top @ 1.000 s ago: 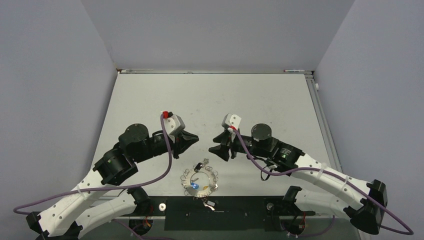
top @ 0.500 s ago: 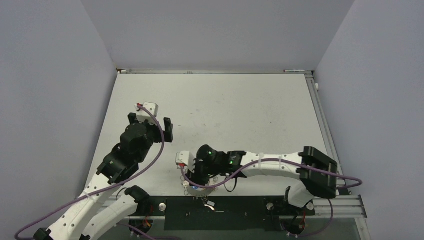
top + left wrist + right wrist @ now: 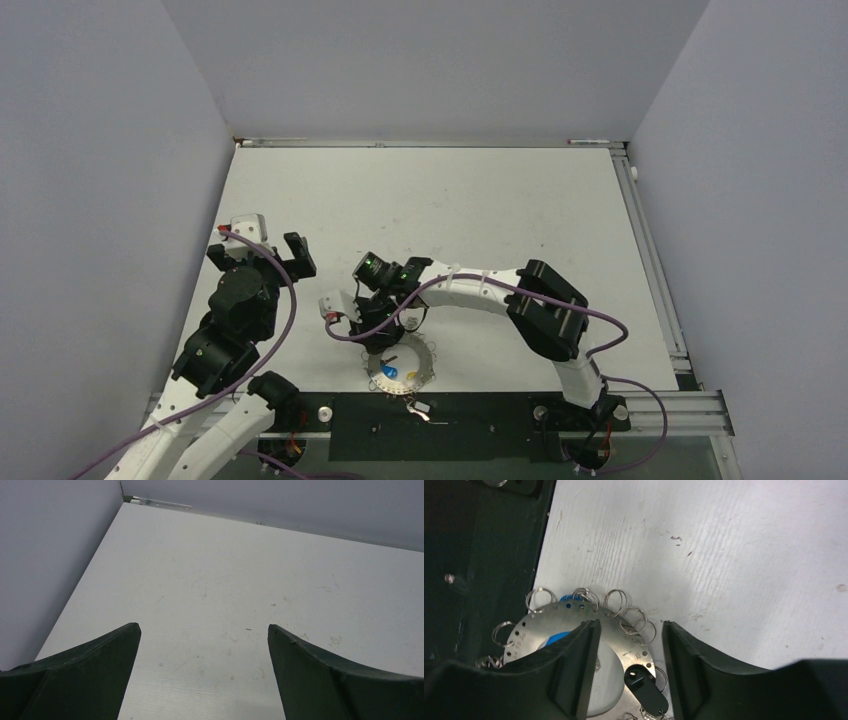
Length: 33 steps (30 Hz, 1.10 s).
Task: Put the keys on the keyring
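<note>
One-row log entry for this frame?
left pincer: open, empty, over bare table | right pincer: open, over keyring | keys: blue and yellow heads at keyring

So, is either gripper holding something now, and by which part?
Nothing is held. The left gripper is open over bare table; the right gripper is open above the keyring.

Silver, blue and yellow against a pale desk

The desk (image 3: 480, 200) is off-white with fine streaks and dark specks, between lilac-grey walls (image 3: 100, 150). The keyring (image 3: 624, 652) is shiny silver, dotted with small holes, beside a blue-headed key (image 3: 390, 372) and a yellow-headed key (image 3: 412, 378). The left fingers (image 3: 90, 675) and right fingers (image 3: 574, 670) are blackish green. The left arm (image 3: 190, 450) and right arm (image 3: 475, 283) are white with black joints and purple cables (image 3: 285, 300).
</note>
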### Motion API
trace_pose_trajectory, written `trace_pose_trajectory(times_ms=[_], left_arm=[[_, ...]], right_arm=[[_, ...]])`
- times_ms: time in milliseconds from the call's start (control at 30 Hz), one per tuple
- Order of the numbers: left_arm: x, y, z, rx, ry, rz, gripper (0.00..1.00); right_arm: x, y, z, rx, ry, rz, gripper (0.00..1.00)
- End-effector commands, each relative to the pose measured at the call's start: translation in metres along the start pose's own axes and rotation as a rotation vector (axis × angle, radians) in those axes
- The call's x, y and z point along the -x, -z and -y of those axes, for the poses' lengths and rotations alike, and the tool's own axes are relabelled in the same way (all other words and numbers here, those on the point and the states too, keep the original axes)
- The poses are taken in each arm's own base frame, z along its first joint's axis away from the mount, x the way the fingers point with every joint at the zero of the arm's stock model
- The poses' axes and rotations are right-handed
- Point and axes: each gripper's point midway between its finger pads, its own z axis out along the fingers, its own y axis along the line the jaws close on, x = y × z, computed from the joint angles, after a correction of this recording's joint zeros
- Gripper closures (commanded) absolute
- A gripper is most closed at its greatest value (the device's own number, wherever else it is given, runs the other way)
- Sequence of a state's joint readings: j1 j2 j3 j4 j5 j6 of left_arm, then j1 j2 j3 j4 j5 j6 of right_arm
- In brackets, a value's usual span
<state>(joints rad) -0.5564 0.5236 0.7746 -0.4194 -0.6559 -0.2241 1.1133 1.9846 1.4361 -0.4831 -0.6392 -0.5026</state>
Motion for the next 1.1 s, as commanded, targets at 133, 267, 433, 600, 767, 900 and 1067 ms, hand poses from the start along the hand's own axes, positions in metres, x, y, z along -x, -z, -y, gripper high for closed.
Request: trace_pose_trajectory(times_ms=[133,267,433,600,767,900,1067], left_arm=[[0.006,0.000,-0.002,0.012,0.013,0.032,0.03],[0.005,0.000,0.000,0.003,0.009,0.030,0.03],[0.004,0.000,0.002,-0.004,0.005,0.028,0.03],[0.004,0.000,0.003,-0.012,0.004,0.027,0.03],[0.005,0.001,0.001,-0.008,0.006,0.032,0.02],[0.004,0.001,0.002,-0.012,0.004,0.029,0.03],[0.004,0.001,0.003,-0.017,0.003,0.030,0.02]], right_arm=[[-0.016,-0.003,-0.027,0.276,0.053,-0.075,0.59],[-0.007,-0.004,-0.035,0.317,0.070,-0.070,0.59],[0.003,-0.002,-0.026,0.251,0.100,-0.084,0.54],[0.015,0.002,-0.022,0.222,0.122,-0.055,0.50],[0.014,-0.012,-0.037,0.305,0.135,-0.062,0.51],[0.009,-0.020,-0.037,0.327,0.133,-0.076,0.55],[0.005,-0.023,-0.041,0.358,0.125,-0.081,0.57]])
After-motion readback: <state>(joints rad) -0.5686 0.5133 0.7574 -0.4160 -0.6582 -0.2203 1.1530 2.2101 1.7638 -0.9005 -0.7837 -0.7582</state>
